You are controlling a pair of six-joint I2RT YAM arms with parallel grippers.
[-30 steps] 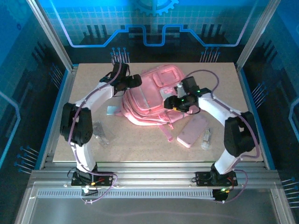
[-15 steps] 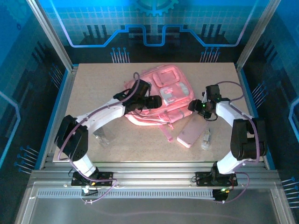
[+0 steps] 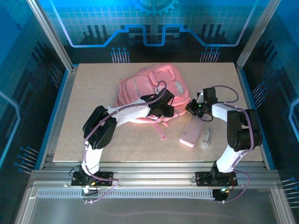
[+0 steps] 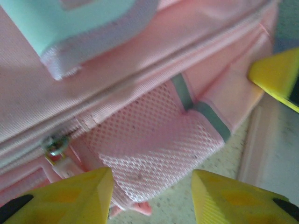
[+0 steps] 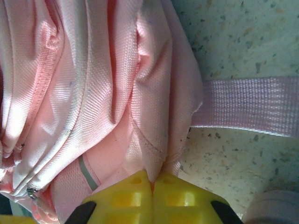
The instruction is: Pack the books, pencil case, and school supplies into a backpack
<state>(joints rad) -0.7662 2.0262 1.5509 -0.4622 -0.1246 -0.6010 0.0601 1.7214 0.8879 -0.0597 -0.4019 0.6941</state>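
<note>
The pink backpack [image 3: 145, 88] lies flat in the middle of the table. My right gripper [image 3: 190, 108] is at its near-right corner, shut on a fold of its pink fabric [image 5: 154, 140]. Just left of it, my left gripper [image 3: 170, 111] stands open over the backpack's mesh side pocket [image 4: 154, 140], whose lower corner sits between the yellow fingers [image 4: 70, 196]. A zipper pull [image 4: 53, 144] shows near the left finger. The pale-pink pencil case [image 3: 193, 133] lies on the table right of the backpack, with a small clear-whitish school supply [image 3: 206, 138] beside it. The books are hidden.
A pink strap [image 3: 162, 131] trails from the backpack toward the near edge, and another strap [image 5: 252, 105] lies flat on the table by my right gripper. The left arm [image 3: 100, 128] stretches across the table's left half. Metal frame rails [image 3: 60, 93] border the table.
The left arm has swung from the backpack's far-left side to its near-right edge, its jaws narrowing. The right gripper has shut on the fabric. The backpack has turned and shifted left.
</note>
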